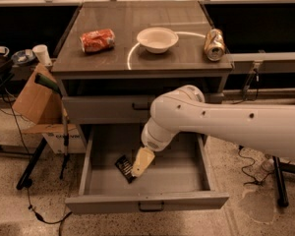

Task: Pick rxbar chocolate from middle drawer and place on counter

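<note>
The rxbar chocolate [123, 168] is a small black bar lying flat on the floor of the open middle drawer [187, 183], left of centre. My gripper [140, 164] hangs from the white arm inside the drawer, its pale tip right beside the bar's right end and partly covering it. Whether it touches the bar does not show. The counter [152, 31] is the grey-brown cabinet top above, with a thin white curved line across it.
On the counter lie a crushed orange can [97, 40] at left, a white bowl [158, 39] in the middle and a gold can [214, 44] at right. A cardboard box [37, 102] and a stand with cables are left of the cabinet.
</note>
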### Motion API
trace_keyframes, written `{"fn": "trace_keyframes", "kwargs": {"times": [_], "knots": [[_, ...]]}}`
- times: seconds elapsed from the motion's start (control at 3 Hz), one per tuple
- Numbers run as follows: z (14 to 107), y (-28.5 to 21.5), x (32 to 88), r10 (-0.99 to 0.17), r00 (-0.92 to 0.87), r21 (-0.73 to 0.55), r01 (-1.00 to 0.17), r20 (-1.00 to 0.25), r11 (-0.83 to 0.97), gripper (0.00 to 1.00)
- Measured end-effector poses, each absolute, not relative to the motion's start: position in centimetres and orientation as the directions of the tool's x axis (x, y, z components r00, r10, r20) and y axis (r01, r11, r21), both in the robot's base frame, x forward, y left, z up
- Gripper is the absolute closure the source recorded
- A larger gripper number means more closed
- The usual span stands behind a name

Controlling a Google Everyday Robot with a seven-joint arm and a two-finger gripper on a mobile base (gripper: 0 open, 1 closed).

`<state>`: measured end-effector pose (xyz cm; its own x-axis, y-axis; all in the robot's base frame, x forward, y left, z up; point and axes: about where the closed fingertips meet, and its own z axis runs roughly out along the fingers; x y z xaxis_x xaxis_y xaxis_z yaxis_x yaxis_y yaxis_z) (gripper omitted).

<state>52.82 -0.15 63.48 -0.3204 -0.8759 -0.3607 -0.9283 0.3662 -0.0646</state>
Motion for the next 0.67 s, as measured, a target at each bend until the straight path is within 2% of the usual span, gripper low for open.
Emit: {"fn": "trace_keyframes", "kwargs": {"times": [0.67], "knots": [[56.3,5.1,55.6,-0.877,-0.353,-0.103,-0.909,-0.326,0.404,0.00]]}}
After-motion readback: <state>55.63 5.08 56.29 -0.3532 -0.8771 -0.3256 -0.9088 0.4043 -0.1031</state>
